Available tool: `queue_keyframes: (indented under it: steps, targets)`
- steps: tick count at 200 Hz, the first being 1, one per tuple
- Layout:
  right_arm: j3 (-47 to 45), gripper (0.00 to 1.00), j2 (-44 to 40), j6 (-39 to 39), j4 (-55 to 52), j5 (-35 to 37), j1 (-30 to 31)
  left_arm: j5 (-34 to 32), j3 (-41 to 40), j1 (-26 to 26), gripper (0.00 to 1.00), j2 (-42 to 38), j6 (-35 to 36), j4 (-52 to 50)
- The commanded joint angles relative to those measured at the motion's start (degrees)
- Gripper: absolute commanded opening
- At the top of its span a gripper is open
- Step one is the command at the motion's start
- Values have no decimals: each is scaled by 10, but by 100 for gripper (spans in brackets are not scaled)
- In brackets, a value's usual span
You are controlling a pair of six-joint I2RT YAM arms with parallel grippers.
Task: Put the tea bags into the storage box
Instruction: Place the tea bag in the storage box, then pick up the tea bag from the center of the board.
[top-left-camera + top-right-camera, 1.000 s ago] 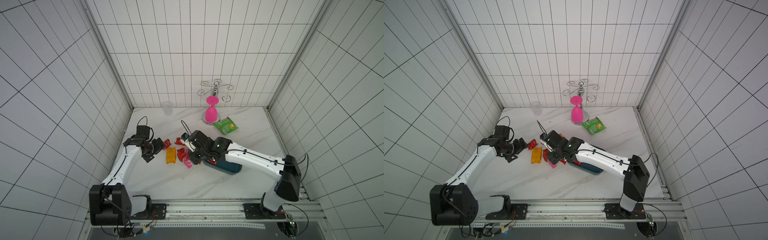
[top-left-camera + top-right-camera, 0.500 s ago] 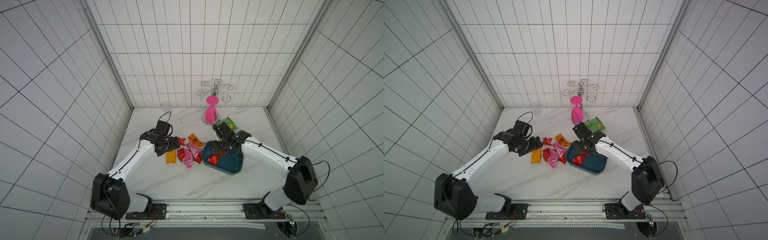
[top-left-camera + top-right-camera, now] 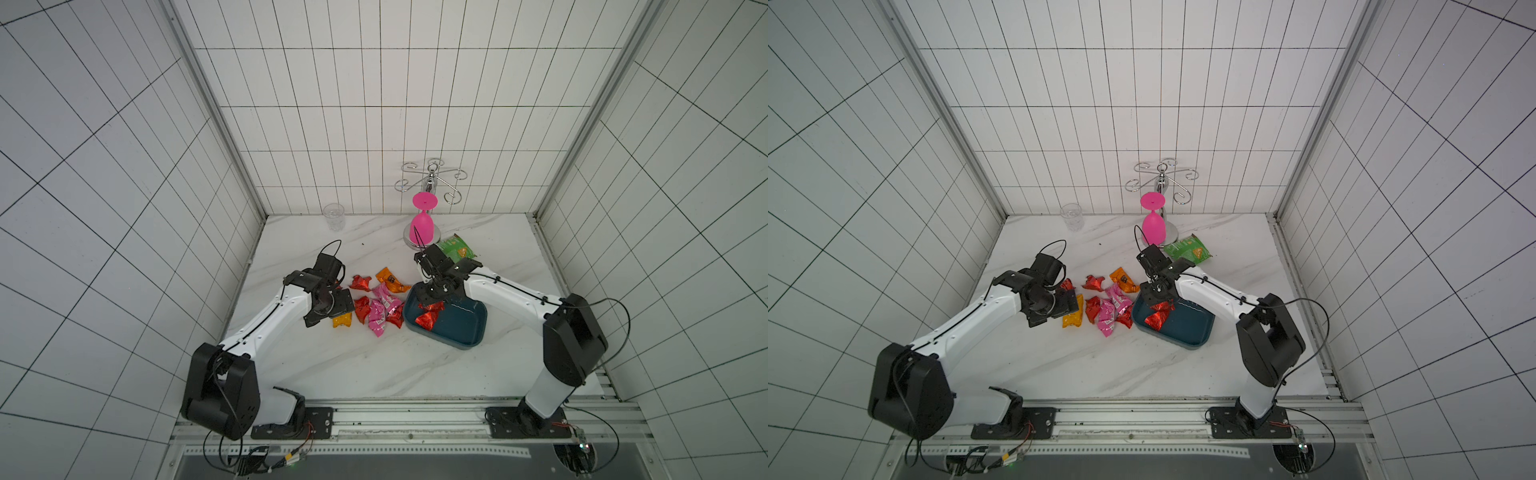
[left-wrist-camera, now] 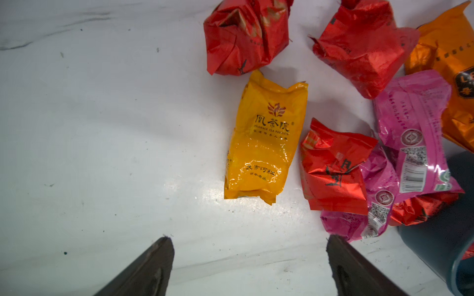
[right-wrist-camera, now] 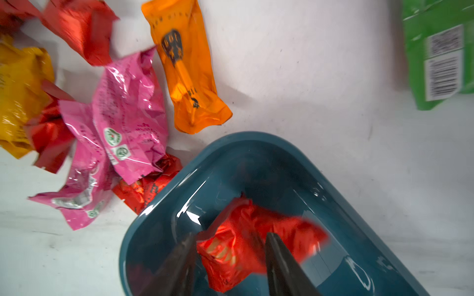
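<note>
My left gripper (image 4: 248,238): fingers spread wide, nothing between them, poised over the white table (image 3: 353,365) just beside a yellow tea bag (image 4: 264,143) that lies flat.

The loose tea bags (image 3: 380,307): a heap of red, pink and orange ones on the table between my two arms. The heap's edge touches the box (image 3: 465,328), where one red bag is pressed against the outside of the wall.

My right gripper (image 5: 230,235): over the end of the box nearest the heap, fingers partly apart. A red tea bag (image 5: 246,243), blurred, shows between and below them; whether they touch it I cannot tell. In both top views that bag lies within the box's outline.

A green packet (image 3: 456,248) lies on the table beyond my right wrist, apart from the box.
</note>
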Motion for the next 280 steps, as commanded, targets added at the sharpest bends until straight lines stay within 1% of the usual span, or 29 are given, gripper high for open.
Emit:
queue_keyframes:
  steps: [1,16,26,35,40,52,59,113,120,152,157,164,197,207,223,228,237,280]
  targets:
    - [16,54,-69,5,-16,24,-4,-43,1,-2,96,18,16,4]
    - [0,60,-102,14,-26,31,-5,-46,7,-2,96,39,28,11]
    - [-14,67,-123,22,-32,35,-5,-46,13,-2,96,54,33,19]
    - [-29,70,-141,30,-34,36,-5,-44,19,-3,95,69,37,26]
    - [-37,71,-151,34,-35,35,-5,-40,22,-3,92,78,40,32]
    - [-59,71,-172,42,-35,33,-6,-35,34,-3,92,99,43,40]
    - [-71,71,-184,47,-35,32,-6,-35,40,-3,89,112,44,45]
    - [-122,71,-234,67,-43,45,-8,-33,76,-5,88,184,51,68]
    - [-128,71,-239,70,-43,46,-8,-32,79,-5,85,195,55,70]
    - [-140,71,-256,73,-44,61,-9,-24,86,-5,83,239,61,82]
    - [-141,71,-258,73,-45,64,-9,-17,86,-5,80,244,64,87]
    - [-142,71,-260,73,-46,67,-9,-10,88,-5,79,253,66,89]
    - [-138,71,-264,68,-48,77,-12,3,97,-6,54,270,71,92]
    - [-135,71,-262,65,-48,77,-13,3,95,-6,49,268,72,92]
    - [-128,71,-255,56,-49,77,-16,2,93,-6,46,265,74,90]
    - [-125,71,-251,54,-49,76,-16,2,90,-6,42,264,74,89]
    - [-121,71,-246,50,-49,77,-17,2,87,-6,38,260,74,88]
    - [-111,71,-224,39,-40,52,-28,-2,73,-6,37,206,65,70]
